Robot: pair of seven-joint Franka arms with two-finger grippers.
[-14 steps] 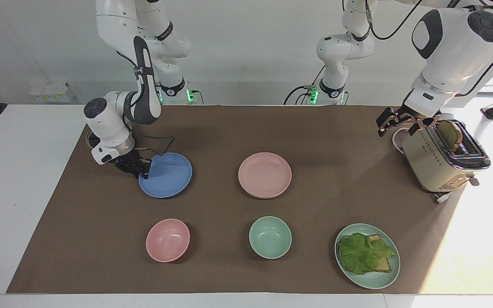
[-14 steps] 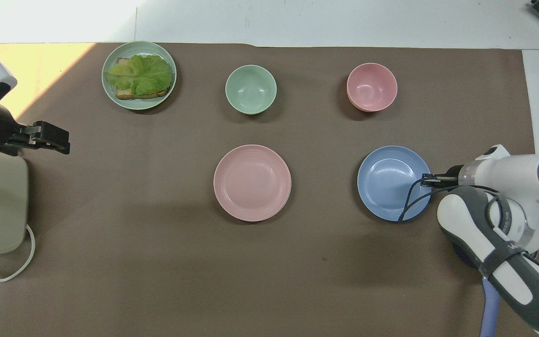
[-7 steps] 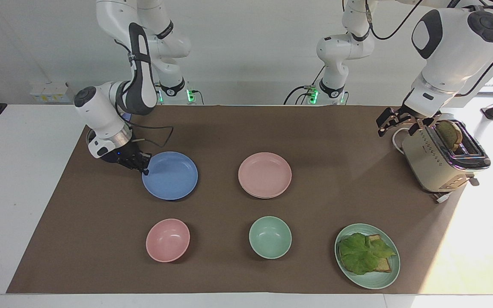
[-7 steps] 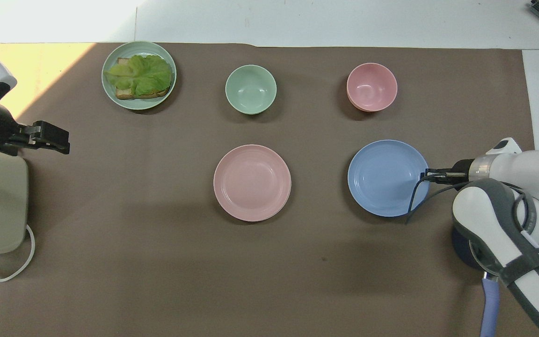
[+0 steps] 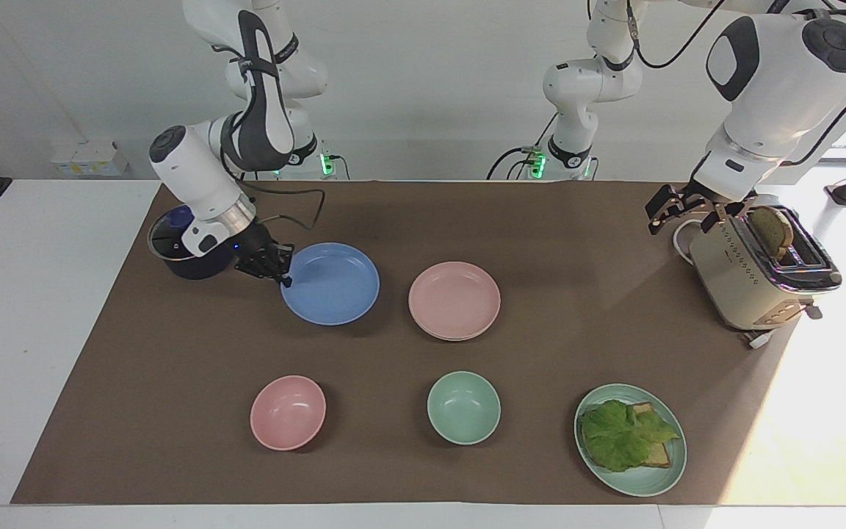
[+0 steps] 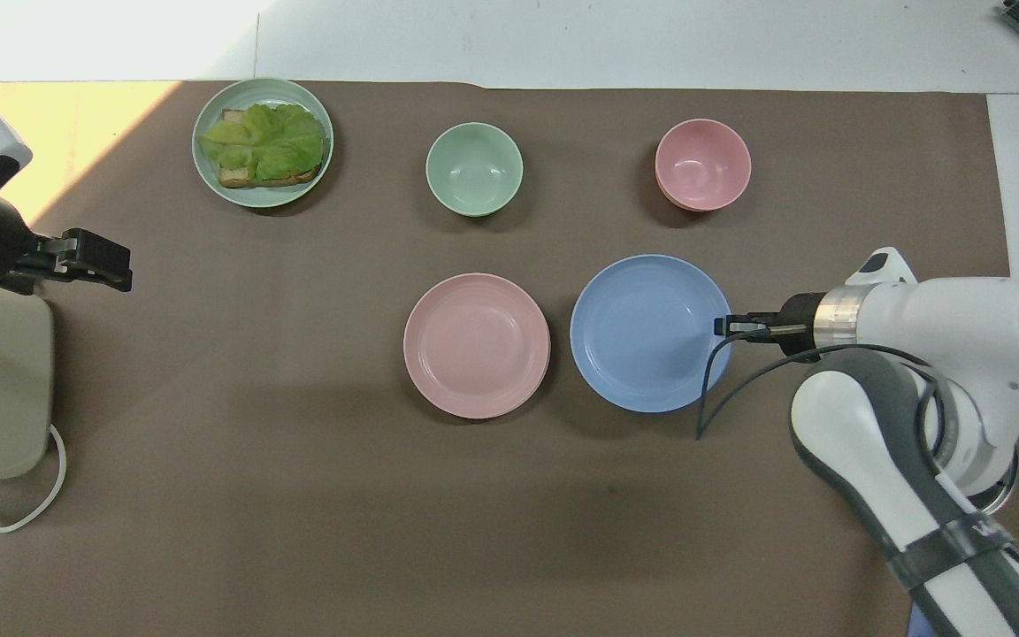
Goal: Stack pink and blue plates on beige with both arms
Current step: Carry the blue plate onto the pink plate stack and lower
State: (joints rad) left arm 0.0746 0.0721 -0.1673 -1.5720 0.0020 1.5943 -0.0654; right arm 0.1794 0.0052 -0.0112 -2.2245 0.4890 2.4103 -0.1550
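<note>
A white counter (image 5: 41, 308) spread with a brown mat (image 5: 408, 213) carries the scene, two glossy white arms rising at the robots' end. The right arm (image 5: 206, 173) leans low over the mat; its black claw (image 5: 285, 278) is clenched on the rim of the round periwinkle-blue matte plate (image 5: 331, 285), which rides well above the mat. The left claw (image 5: 669, 207) waits with its jaws released over the mat beside a cream toaster (image 5: 757, 275) with bread in its slot, at the left arm's end of the counter.

The round pale-pink matte plate (image 5: 454, 297) lies flat at mid-mat on a cream-beige plate whose edge (image 5: 443, 336) only just shows beneath it. The blue plate lies straight out from the right claw toward that stack, rims near but apart, so the right arm is plainly the closer one. The carry appears to need a further run toward the left arm's end of the counter, with the blue plate lifted clear of the pink rim.

Room is ample: open mat lies on the stack's robot side. Farther from the robots stand a mint-green plate of lettuce and toast (image 5: 630, 438), a small pink bowl (image 5: 288, 411) and a mint-green bowl (image 5: 463, 406), well apart from the path. A dark pot (image 5: 177, 253) sits by the right arm's wrist.
</note>
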